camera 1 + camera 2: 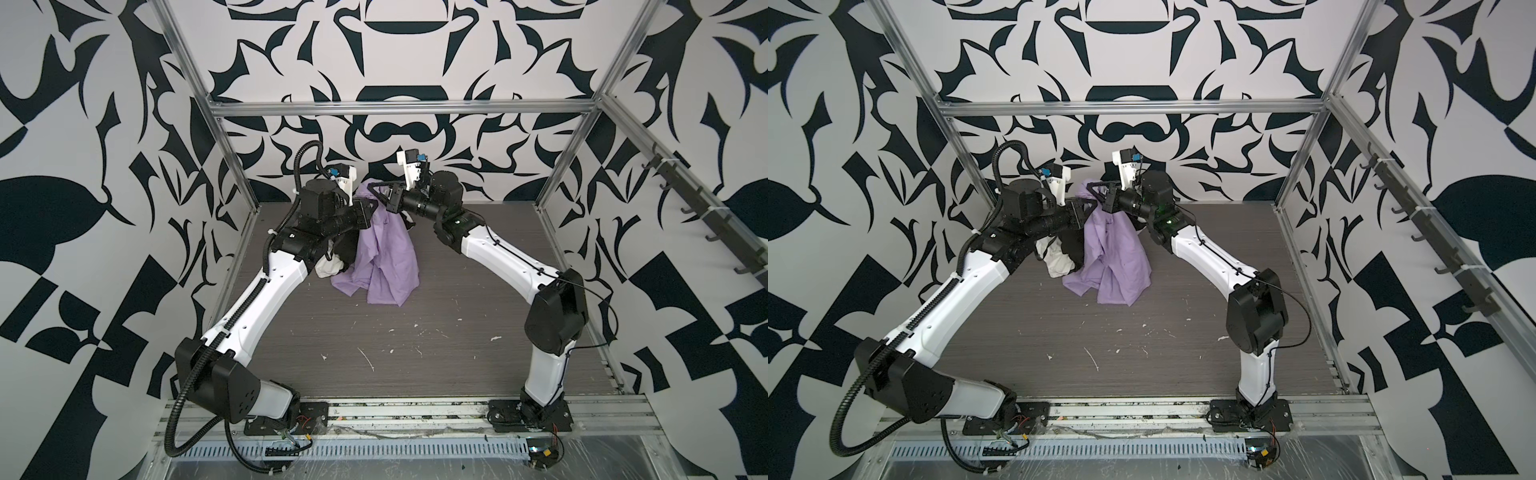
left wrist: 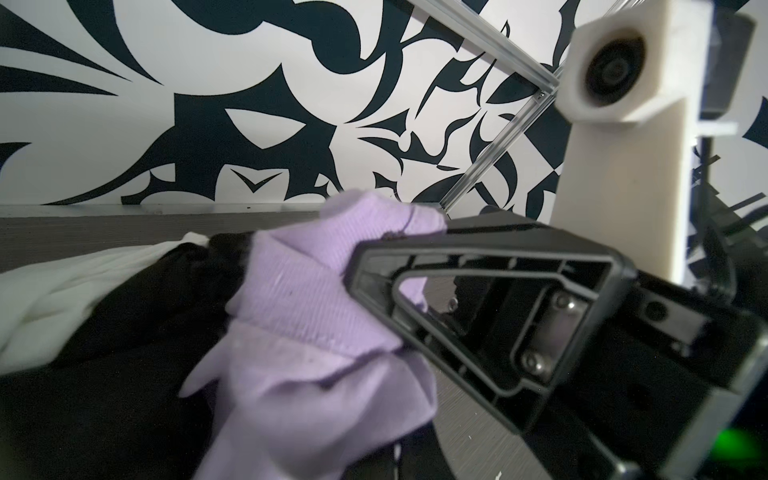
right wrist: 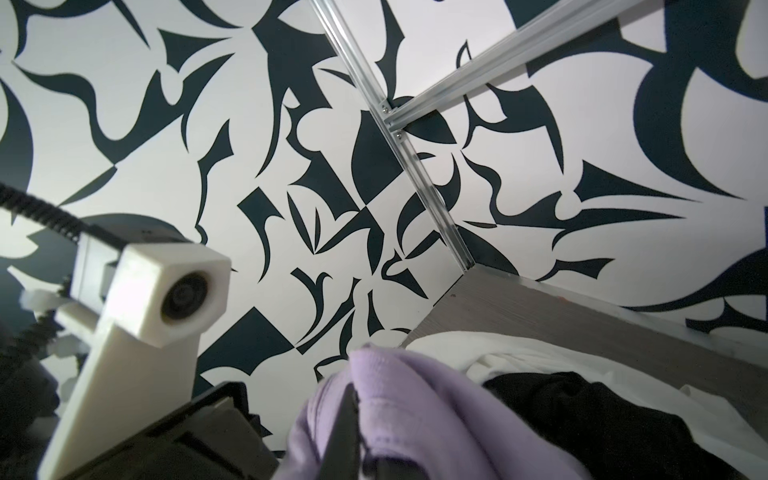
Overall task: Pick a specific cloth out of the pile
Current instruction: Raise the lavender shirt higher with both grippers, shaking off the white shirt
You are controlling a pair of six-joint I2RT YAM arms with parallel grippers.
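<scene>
2 claws grip the cloth (image 1: pixel 384 253), held up over the far middle of the table (image 1: pixel 415 332).
I see my left gripper (image 1: pixel 371 204) and right gripper (image 1: pixel 376 190) both clamped tight on its bunched top, tips almost meeting. It hangs as 1 long drape, its long axis upright from the claws down. The lower end is spread on the tabletop and points toward the near side. Just left of it, touching, sits the pile (image 1: pixel 1067 255): the white cloth (image 1: pixel 326 269) and the black cloth (image 1: pixel 345 249), partly under my left forearm.
</scene>
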